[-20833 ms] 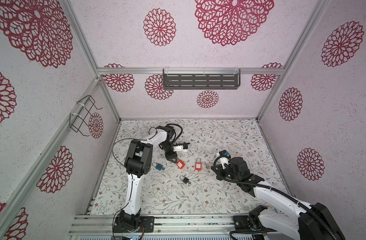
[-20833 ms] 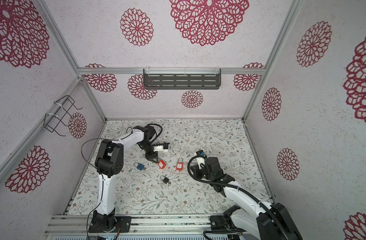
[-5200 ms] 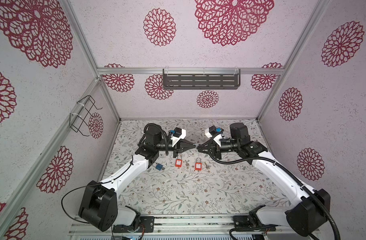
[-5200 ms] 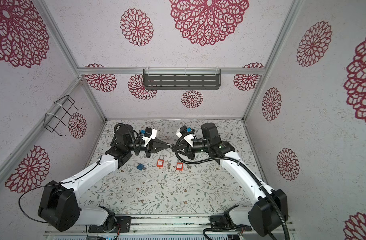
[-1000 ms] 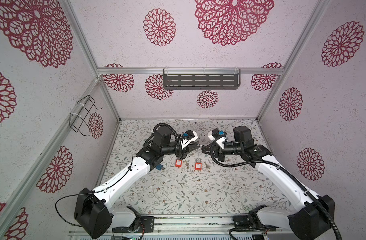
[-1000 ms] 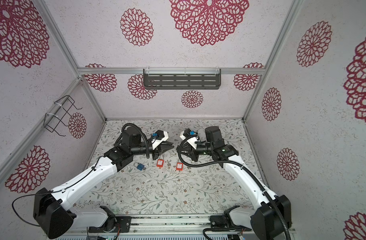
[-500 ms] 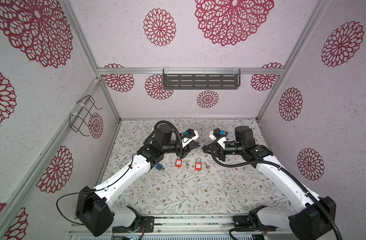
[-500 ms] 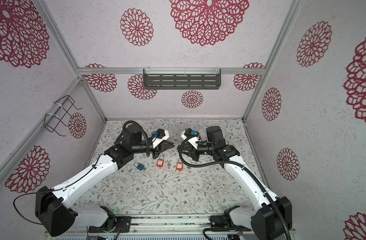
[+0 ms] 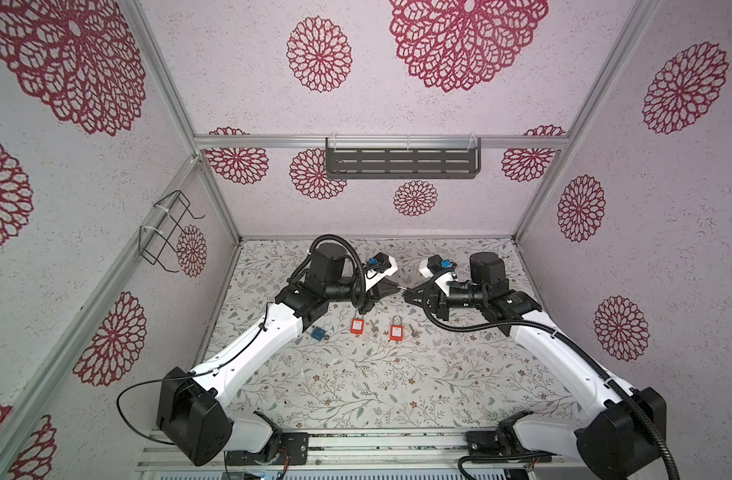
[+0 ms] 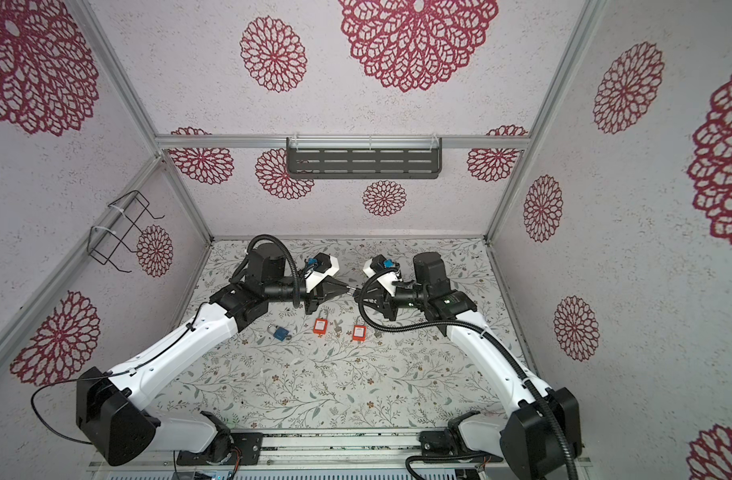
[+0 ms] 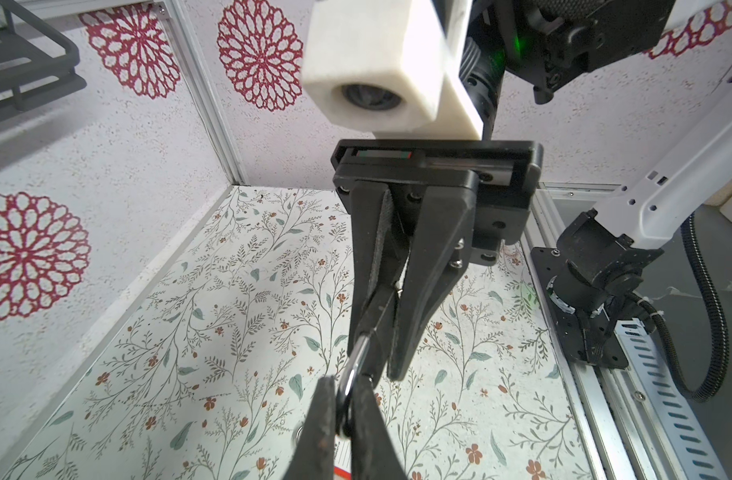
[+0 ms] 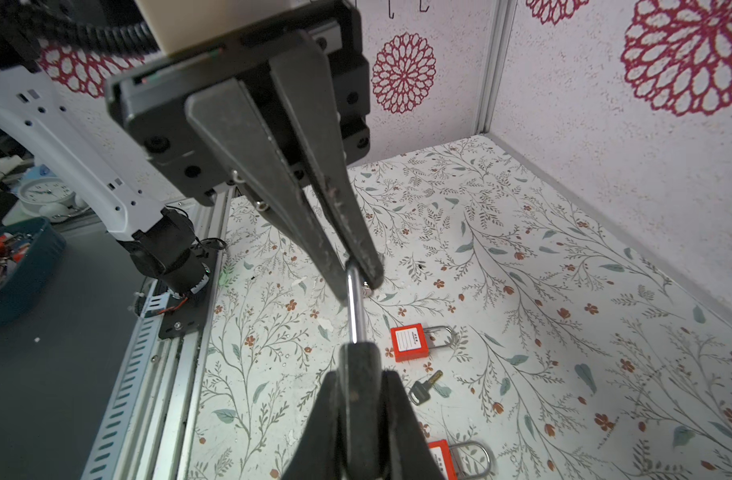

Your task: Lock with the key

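**Both grippers are gripping the black padlock in mid-air**

You are looking at the two grippers meeting tip to tip above the floral mat [image 9: 356, 395]. Your right gripper [image 12: 362, 376] is clamping the black padlock [image 12: 361, 399] by its body. Its fingers [image 12: 401, 419] are pressing on the two flat sides, and the body is sitting right between the fingertips. The silver shackle [image 12: 354, 307] is sticking straight out past those fingertips toward the other arm.

Your left gripper [image 11: 344, 392] is pinching the far end of that shackle, with its fingers pressed together on the bar (the left wrist view is showing the curved bend caught right between the tips). In both top views the two sets of fingertips are nearly meeting, with only a short bare stretch of shackle between them.

You cannot tell from these views whether the shackle is seated in the body. You also cannot tell whether a key is sitting in the padlock.

A loose key [image 12: 424, 386] is lying on the mat below the fingers, between two red padlocks [image 12: 410, 343], touching neither. A blue padlock [image 10: 279, 331] is lying on the mat well to the left of the left fingertips, beside the left forearm.
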